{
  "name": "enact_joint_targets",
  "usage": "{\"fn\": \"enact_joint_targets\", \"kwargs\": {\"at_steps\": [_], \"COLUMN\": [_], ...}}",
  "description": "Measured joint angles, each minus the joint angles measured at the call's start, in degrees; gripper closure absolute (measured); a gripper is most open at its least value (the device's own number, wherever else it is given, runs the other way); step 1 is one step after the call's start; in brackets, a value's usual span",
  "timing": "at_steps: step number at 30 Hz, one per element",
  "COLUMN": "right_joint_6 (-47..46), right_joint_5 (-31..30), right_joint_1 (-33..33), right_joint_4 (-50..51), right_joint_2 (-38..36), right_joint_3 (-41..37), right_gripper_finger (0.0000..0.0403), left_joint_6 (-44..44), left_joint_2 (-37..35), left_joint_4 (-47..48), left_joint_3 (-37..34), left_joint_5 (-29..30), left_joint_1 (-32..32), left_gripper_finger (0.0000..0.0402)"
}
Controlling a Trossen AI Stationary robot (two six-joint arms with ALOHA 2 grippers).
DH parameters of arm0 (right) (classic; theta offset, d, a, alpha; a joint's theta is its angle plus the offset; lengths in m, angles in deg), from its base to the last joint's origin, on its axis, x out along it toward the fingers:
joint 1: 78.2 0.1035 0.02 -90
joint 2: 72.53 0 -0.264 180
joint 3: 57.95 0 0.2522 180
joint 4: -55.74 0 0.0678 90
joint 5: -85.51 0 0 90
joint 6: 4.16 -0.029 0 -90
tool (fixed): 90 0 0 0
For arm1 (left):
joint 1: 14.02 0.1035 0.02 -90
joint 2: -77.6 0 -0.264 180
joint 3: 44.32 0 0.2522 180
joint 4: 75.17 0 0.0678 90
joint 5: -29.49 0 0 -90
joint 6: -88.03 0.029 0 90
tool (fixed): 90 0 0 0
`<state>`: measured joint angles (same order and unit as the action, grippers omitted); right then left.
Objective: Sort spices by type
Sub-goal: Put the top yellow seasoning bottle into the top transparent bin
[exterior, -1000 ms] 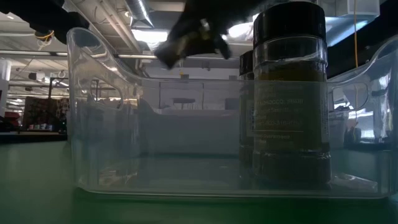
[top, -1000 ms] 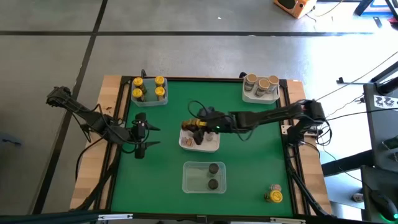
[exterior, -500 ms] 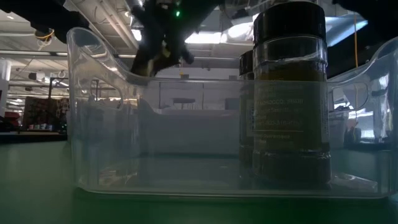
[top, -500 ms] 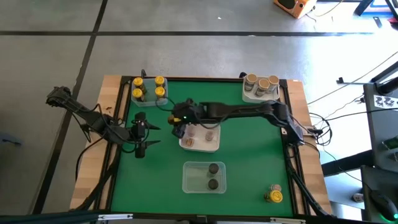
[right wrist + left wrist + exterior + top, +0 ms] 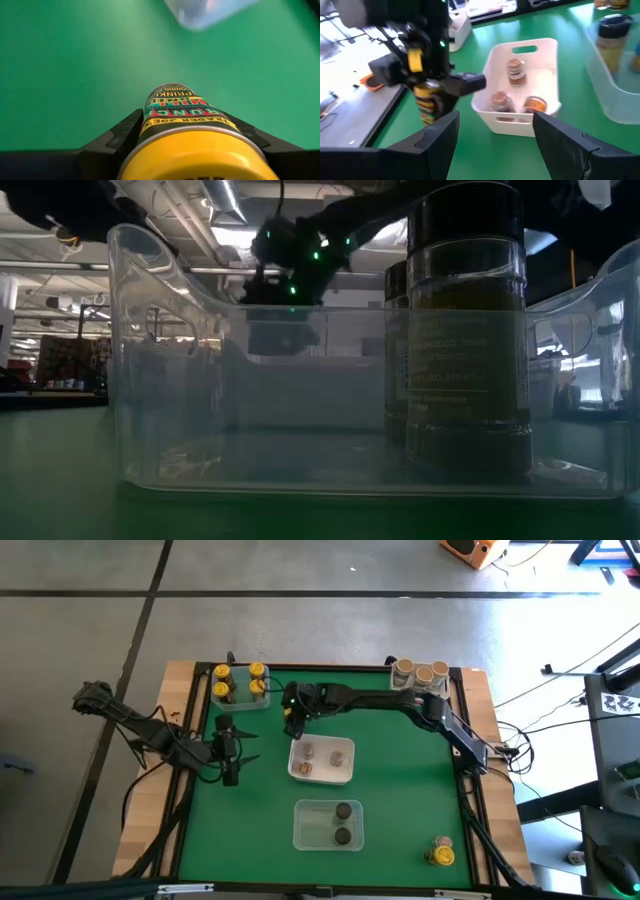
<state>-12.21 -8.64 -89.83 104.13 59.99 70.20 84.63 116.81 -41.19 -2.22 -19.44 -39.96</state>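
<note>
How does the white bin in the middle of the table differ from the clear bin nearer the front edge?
The white bin is opaque and holds three brownish-lidded jars; the clear bin is see-through and holds two dark-lidded jars. The white bin lies farther back. Both are rectangular and open-topped.

Mat (image 5: 400, 790): green. Held jar (image 5: 192, 125): yellow lid, label banded yellow, red, teal, black. Centre bin (image 5: 540, 55): white. Bin at 6 o'clock (image 5: 310, 825): clear, jars (image 5: 343, 822) dark-lidded. Arms: black.

Four bins (image 5: 321, 777) on tabletop (image 5: 400, 790). Jars by lid: yellow (image 5: 222, 673) six, one of them in claw; tan (image 5: 421, 674) seven; dark (image 5: 343, 811) two.
</note>
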Motion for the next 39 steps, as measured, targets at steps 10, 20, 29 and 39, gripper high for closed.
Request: {"fn": "enact_joint_targets", "kwargs": {"at_steps": [10, 20, 29, 39], "right_joint_6": [2.18, 4.10, 7.91, 8.07], "right_joint_5": [5.27, 5.22, 8.02, 3.92], "right_joint_1": [-1.46, -0.74, 1.80, 1.36], "right_joint_4": [3.04, -0.45, 11.77, -1.75], "right_joint_2": [2.40, 1.16, -8.32, -7.58], "right_joint_3": [0.00, -0.06, -0.07, -8.03], "right_gripper_finger": [0.0175, 0.0168, 0.0167, 0.0166], "left_joint_6": [8.43, 4.46, 5.24, 2.50], "left_joint_2": [-0.06, -0.06, -0.06, 0.29], "left_joint_4": [-7.81, -7.43, -10.43, -10.06], "left_joint_3": [-2.06, -2.69, -2.69, -2.66], "left_joint_5": [0.14, -1.04, -1.13, -1.35], "left_joint_1": [6.88, 10.82, 13.60, 14.74], "left_gripper_finger": [0.0150, 0.0150, 0.0150, 0.0150]}}
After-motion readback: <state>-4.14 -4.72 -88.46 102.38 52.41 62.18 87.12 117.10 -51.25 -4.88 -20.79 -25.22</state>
